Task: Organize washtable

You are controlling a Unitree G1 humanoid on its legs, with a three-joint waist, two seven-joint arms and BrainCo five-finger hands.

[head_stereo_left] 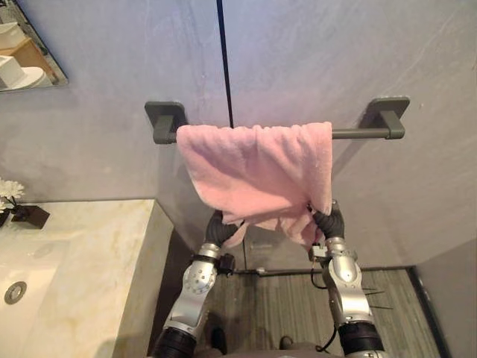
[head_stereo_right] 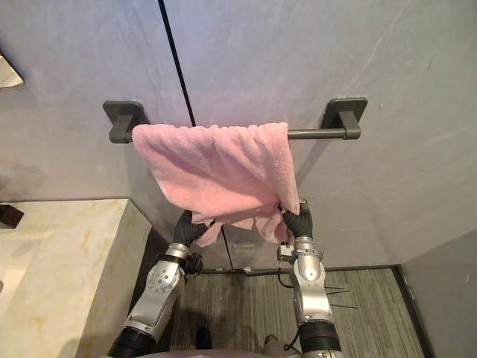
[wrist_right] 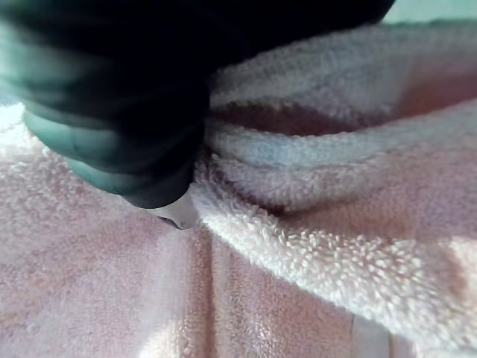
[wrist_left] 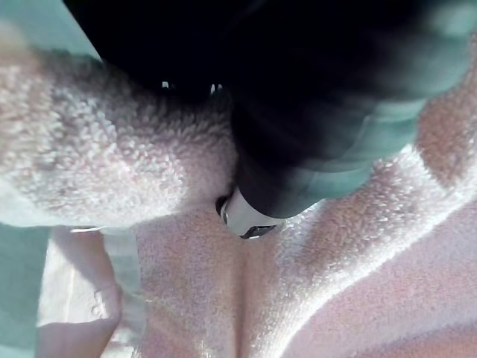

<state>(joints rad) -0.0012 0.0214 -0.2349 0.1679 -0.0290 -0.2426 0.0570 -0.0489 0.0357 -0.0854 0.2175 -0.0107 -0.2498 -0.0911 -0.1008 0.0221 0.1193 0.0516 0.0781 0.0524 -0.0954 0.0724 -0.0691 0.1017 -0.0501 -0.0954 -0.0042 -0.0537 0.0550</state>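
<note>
The left hand (head_stereo_left: 218,228) is raised to the lower hem of the pink towel (head_stereo_left: 253,168), at about 7 o'clock of the cloth, its dark cover pushed up into the pile. It grips the cloth, and the towel hides the rest. The right hand (head_stereo_left: 328,222) sits at about 5 o'clock of the towel, against a bunched lower corner, and it grips the cloth too; in its wrist view a thick fold of terry runs away from the cover. The two hands are set apart along the hem, which looks like a stance for tugging the cloth level, since the bottom edge hangs ragged and gathered rather than straight. The towel itself is draped over the dark grey towel bar (head_stereo_left: 358,134) on the grey wall (head_stereo_left: 335,52), crowded toward the 9 o'clock bracket, with the stretch of rail toward the 3 o'clock bracket left bare. Sliding it toward the middle would likely be part of tidying it. Further out, at 8 o'clock of the head view, lies the pale marble bench (head_stereo_left: 104,253) with its sink (head_stereo_left: 30,261), a white flower (head_stereo_left: 9,190) at 9 o'clock, and a mirror (head_stereo_left: 26,52) at 10 o'clock. Striped floor (head_stereo_left: 276,306) shows at 6 o'clock. No label, brand or writing can be read anywhere.
</note>
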